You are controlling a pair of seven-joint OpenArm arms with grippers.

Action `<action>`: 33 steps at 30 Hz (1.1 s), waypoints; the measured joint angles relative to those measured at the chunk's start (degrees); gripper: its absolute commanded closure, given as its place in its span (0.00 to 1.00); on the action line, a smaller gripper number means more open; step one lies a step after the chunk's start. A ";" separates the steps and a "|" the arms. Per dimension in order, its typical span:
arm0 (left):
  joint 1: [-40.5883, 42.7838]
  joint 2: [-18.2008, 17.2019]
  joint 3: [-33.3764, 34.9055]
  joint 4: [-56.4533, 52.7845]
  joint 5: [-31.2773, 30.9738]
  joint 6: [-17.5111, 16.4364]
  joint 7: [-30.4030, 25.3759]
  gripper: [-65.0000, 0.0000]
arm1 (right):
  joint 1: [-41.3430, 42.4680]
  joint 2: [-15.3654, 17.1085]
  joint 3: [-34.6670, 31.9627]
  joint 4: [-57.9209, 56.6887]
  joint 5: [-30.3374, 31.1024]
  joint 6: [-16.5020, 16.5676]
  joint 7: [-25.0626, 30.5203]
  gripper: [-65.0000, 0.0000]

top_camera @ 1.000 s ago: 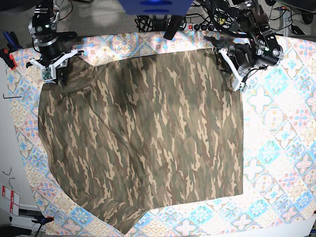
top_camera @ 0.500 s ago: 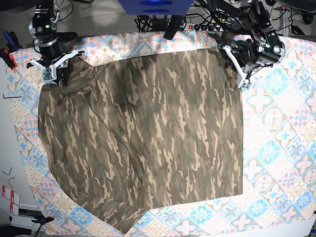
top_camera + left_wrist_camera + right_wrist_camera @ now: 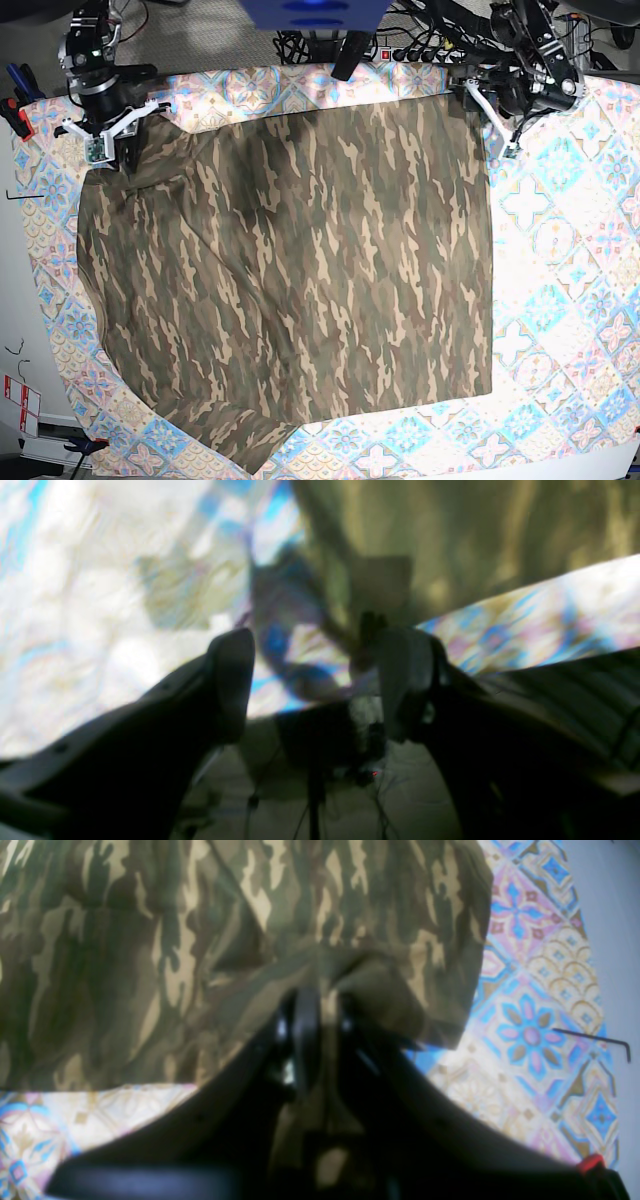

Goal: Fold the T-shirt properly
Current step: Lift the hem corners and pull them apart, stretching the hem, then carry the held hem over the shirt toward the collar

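Note:
The camouflage T-shirt (image 3: 290, 270) lies spread flat on the tile-patterned cloth (image 3: 570, 250), one sleeve pointing toward the lower left. My right gripper (image 3: 112, 152) is at the shirt's far left corner. In the right wrist view it (image 3: 320, 1007) is shut on a bunched fold of the T-shirt (image 3: 150, 940). My left gripper (image 3: 500, 130) hovers just off the shirt's far right corner, over the cloth. In the blurred left wrist view it (image 3: 320, 680) is open and empty, with the T-shirt (image 3: 475, 530) ahead of it.
Cables and a power strip (image 3: 400, 50) run along the table's far edge. A black hex key (image 3: 595, 1040) lies on the cloth's border beside the shirt's corner. Red clamps (image 3: 12, 115) hold the cloth at the far left edge.
My left gripper has moved back and to the right, off the shirt's right edge and onto the cloth. The right gripper and the shirt have stayed put.

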 measured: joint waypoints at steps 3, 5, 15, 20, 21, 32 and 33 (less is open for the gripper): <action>-0.57 0.00 -0.11 -6.03 0.33 0.20 -2.89 0.41 | -0.02 -0.02 -0.63 0.00 0.00 0.66 0.00 0.94; -0.81 -0.39 -0.42 -8.24 -0.74 -0.44 -2.97 0.41 | -0.02 -0.09 -0.74 0.00 0.00 0.68 0.02 0.94; -2.08 -1.29 -1.18 -12.61 -7.23 -1.57 -2.73 0.42 | -0.68 0.07 -0.68 0.00 -0.07 0.31 0.00 0.94; -3.43 -2.05 1.42 -13.03 -7.37 -0.72 0.02 0.43 | -0.63 -0.02 -0.70 0.00 -0.15 0.26 0.04 0.94; -3.67 -2.21 2.40 -13.00 -6.80 -0.57 0.57 0.43 | -0.66 0.02 -0.70 0.00 -0.17 0.26 0.00 0.94; -6.32 -1.88 6.93 -13.77 2.16 0.39 1.79 0.97 | -0.76 -0.04 -0.70 0.00 -0.17 0.28 0.00 0.94; -6.51 -1.90 7.56 -13.97 3.41 0.17 2.01 0.98 | -0.79 -0.07 -0.70 0.00 -0.17 0.50 0.00 0.94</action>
